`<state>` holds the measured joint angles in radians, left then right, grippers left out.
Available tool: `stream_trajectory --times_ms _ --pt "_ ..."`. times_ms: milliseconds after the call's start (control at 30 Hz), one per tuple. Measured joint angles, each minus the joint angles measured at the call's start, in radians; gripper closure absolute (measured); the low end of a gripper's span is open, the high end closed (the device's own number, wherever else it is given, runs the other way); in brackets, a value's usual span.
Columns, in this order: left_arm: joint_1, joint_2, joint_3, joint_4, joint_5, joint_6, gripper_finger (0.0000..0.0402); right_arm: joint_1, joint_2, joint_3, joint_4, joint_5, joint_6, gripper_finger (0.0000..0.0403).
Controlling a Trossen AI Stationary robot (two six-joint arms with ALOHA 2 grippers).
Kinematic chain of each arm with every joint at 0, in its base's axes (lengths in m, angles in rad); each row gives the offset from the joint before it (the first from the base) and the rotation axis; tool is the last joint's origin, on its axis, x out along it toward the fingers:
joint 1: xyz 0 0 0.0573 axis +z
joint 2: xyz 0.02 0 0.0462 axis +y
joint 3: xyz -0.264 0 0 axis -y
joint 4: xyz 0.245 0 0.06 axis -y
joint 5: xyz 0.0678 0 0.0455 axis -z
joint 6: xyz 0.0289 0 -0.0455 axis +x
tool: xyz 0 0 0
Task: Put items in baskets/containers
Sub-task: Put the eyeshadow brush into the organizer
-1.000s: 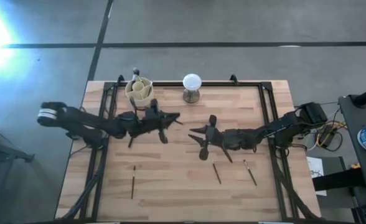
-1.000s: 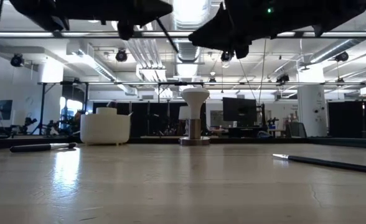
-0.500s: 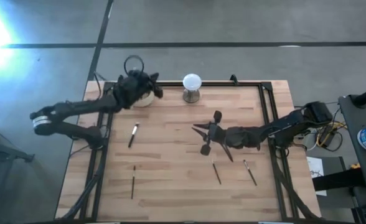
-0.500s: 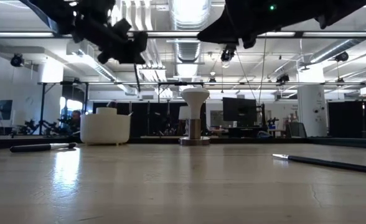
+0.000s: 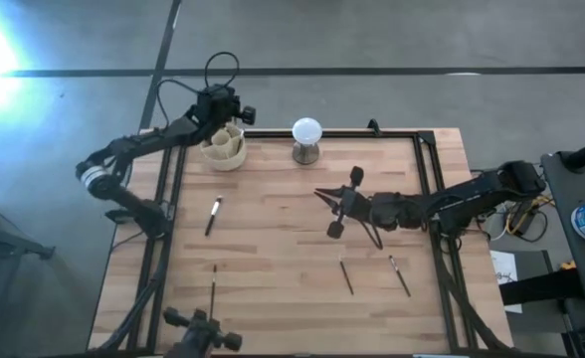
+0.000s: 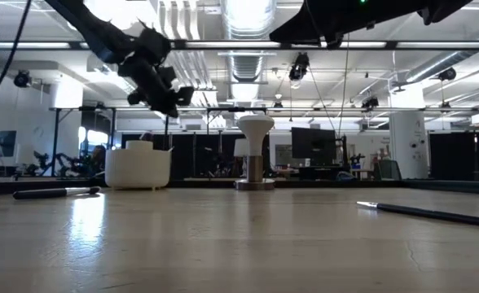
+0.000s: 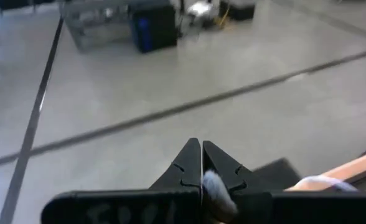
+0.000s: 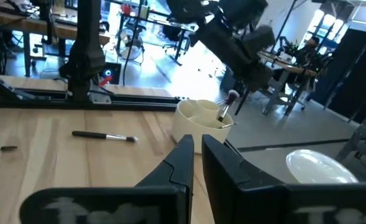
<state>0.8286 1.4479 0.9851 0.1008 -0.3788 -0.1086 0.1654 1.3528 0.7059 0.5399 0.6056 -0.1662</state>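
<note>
My left gripper (image 5: 223, 109) hangs over the cream cup (image 5: 223, 148) at the table's far left corner, shut on a thin dark makeup brush (image 8: 224, 111). Both also show beyond my right fingers in the right wrist view. Several more brushes lie flat on the wood: one (image 5: 213, 215) near the left side, one (image 5: 213, 288) toward the near edge, and two (image 5: 345, 275) (image 5: 399, 275) below my right arm. My right gripper (image 5: 322, 196) is shut and empty. It hovers over the table's middle and points left. My left gripper pinches the brush between its two fingers at the pale bristle end (image 7: 213, 185), coming from above. The brush hangs below the fingers, slightly tilted. Its dark handle end (image 8: 221, 118) is still above the cup's rim.
A white ball on a metallic stand (image 5: 306, 139) stands at the far edge, right of the cup. A dark object (image 5: 198, 333) sits at the near edge on the left. Black frame rails run along the table's sides. Bare wood lies between the two arms.
My left gripper has swung from the table's middle toward the far left corner, carrying the brush, and now hangs over the cup. My right gripper has drifted slightly toward the right and far edges. The brushes lying on the table have not moved.
</note>
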Motion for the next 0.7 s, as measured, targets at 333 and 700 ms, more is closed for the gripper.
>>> stream_trajectory --times_ms 333,700 --pt "0.033 0.101 0.005 -0.054 -0.018 -0.058 0.0400 0.002 -0.016 -0.007 -0.022 0.000 0.008 0.0376" --pt "0.032 0.065 -0.031 -0.094 -0.044 -0.100 0.0361 0.002 -0.012 -0.008 -0.070 -0.001 0.086 0.0376"
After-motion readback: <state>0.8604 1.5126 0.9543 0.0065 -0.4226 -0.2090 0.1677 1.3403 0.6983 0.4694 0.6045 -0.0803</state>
